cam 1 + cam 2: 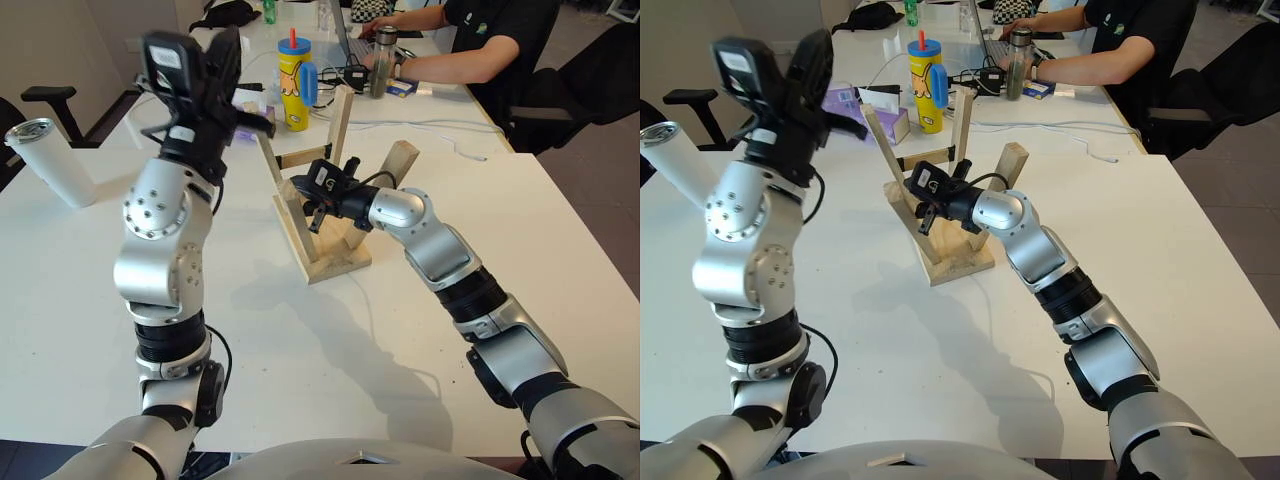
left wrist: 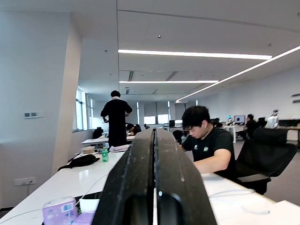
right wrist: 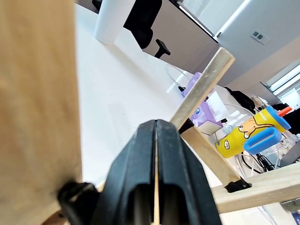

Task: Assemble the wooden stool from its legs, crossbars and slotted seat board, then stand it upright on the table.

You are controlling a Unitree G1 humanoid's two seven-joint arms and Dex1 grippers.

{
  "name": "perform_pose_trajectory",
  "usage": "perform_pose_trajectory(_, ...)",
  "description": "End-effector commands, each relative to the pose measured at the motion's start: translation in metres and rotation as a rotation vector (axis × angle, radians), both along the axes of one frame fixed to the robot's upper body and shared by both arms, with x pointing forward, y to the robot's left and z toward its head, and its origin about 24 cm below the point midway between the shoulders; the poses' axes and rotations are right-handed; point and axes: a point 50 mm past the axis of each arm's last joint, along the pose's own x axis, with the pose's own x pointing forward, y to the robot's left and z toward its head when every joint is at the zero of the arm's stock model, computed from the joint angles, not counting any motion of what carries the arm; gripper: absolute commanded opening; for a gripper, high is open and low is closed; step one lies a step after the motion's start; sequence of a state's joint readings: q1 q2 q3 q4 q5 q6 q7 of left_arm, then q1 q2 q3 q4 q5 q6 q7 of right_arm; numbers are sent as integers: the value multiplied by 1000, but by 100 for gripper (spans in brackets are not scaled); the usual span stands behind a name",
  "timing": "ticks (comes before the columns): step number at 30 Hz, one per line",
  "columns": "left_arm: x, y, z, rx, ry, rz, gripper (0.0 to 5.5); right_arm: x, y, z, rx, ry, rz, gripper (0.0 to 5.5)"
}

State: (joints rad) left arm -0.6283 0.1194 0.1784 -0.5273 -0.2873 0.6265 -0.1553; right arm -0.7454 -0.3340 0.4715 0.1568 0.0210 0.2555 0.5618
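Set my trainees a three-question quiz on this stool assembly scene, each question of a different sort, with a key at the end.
1. True or false: the left gripper is raised above the table, shut and holding nothing.
2. Where is the seat board? A) resting on the table with the legs pointing up. B) held in the left gripper. C) lying on a chair.
3. Fill the gap: the right gripper sits shut among the wooden ___.

Key: 1 true; 2 A; 3 legs.
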Motion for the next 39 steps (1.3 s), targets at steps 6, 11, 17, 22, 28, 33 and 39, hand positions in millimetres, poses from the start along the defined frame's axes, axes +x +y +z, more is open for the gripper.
perform_pose_trajectory(6,-13,-31,-38,58,332,-307,0,-50,-73,-171,-319,649,-226,2)
perform_pose_trajectory(11,-24,-22,-56,197,442,-424,0,-52,-76,-174,-311,661,-235,2)
perform_pose_trajectory(17,-28,20,5,189,224,-449,16,-60,-88,-185,-327,688,-259,0)
perform_pose_trajectory(22,-40,32,-30,351,404,-545,85,-60,-91,-184,-319,690,-271,0)
perform_pose_trajectory(28,-39,43,-61,395,545,-590,184,-56,-91,-181,-324,680,-264,0)
perform_pose_trajectory(33,-29,37,-80,463,581,-624,201,-53,-91,-179,-330,673,-258,0)
perform_pose_trajectory(39,-15,44,-96,526,603,-566,220,-53,-91,-178,-335,669,-249,0)
